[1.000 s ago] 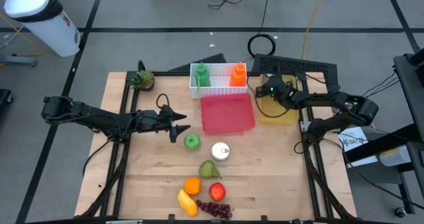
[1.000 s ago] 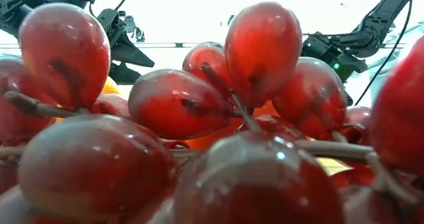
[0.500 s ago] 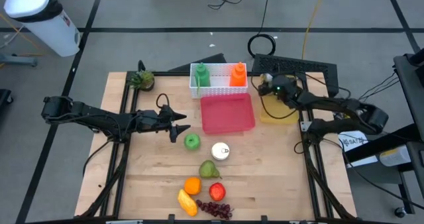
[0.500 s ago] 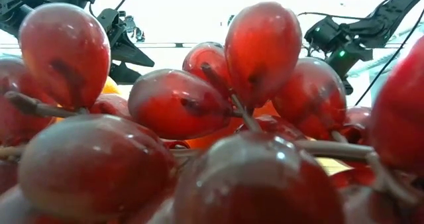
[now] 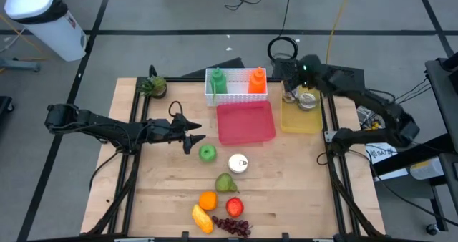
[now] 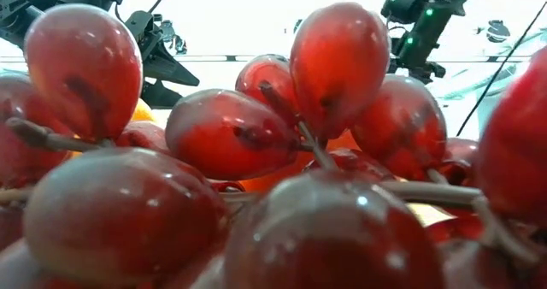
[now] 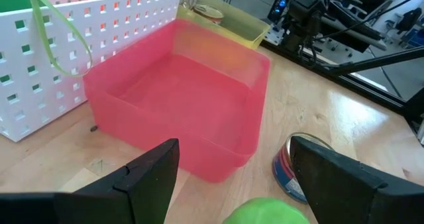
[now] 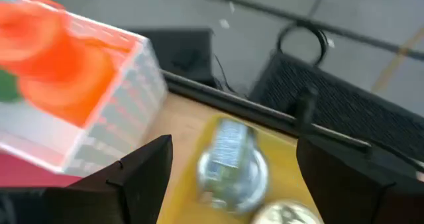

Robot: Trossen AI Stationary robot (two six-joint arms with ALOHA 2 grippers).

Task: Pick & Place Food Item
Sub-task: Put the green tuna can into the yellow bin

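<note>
My right gripper (image 5: 288, 84) (image 8: 233, 144) hangs open above the far end of the yellow bin (image 5: 300, 119). A silvery can (image 8: 232, 166) (image 5: 308, 99) lies in that bin, below the fingers and apart from them. My left gripper (image 5: 195, 138) (image 7: 235, 144) waits open left of centre, level. The green apple (image 5: 207, 152) (image 7: 262, 212) rests on the table just ahead of it. Beside the apple stands another can (image 5: 237, 163) (image 7: 298, 177). The red bin (image 5: 245, 122) (image 7: 185, 98) holds nothing.
A white basket (image 5: 236, 93) with a green and an orange bottle stands behind the red bin. A pear (image 5: 226, 183), an orange (image 5: 207, 199), a red apple (image 5: 234, 206) and grapes (image 5: 230, 226) (image 6: 256, 169) lie at the near edge. A small plant (image 5: 152, 86) sits far left.
My right gripper has risen out of the yellow bin, tipping as it went. The silvery can shows in the bin where the gripper stood.
</note>
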